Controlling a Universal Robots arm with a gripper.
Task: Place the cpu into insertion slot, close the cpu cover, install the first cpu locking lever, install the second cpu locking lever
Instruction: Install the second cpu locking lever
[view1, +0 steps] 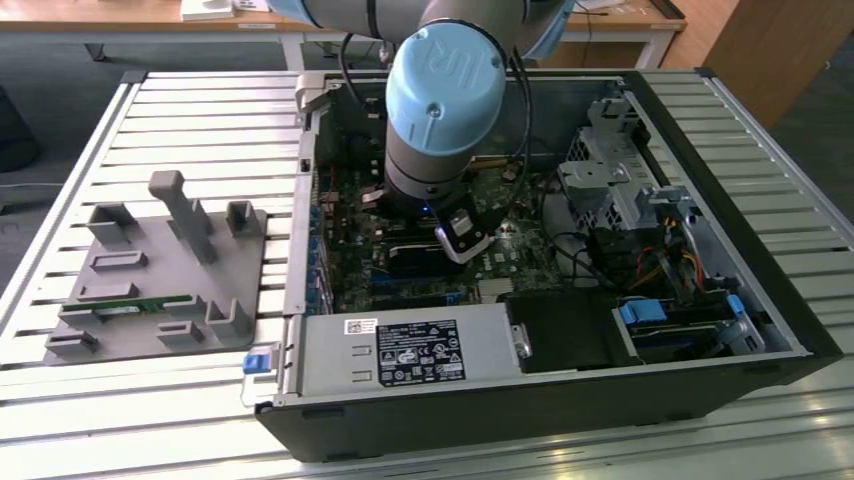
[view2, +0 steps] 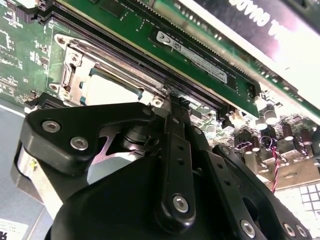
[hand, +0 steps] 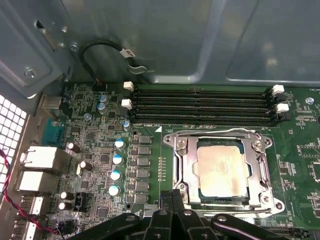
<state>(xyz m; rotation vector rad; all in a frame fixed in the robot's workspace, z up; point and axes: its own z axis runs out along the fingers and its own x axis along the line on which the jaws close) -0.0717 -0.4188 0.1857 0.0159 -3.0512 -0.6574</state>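
The black fingers (hand: 172, 200) were pressed together, tips meeting with nothing between them, at the near rim of the insertion slot (hand: 222, 172). The cpu (hand: 222, 167), dull silver-tan, lay flat inside that slot, framed by the cpu cover (hand: 186, 167), which was down around it. In the second wrist view the same fingers (view2: 172, 107) touched the socket's edge beside the cpu (view2: 107, 90). Four black memory slots (hand: 200, 105) ran just beyond the socket on the green motherboard (hand: 100, 165). In the exterior view the arm (view1: 445, 110) reached down into an open computer case (view1: 561, 400) lying on a slatted metal worktop (view1: 200, 130). A grey fixture block (view1: 167, 270) sat on the exterior view's left; wooden desks (view1: 94, 18) stood behind.
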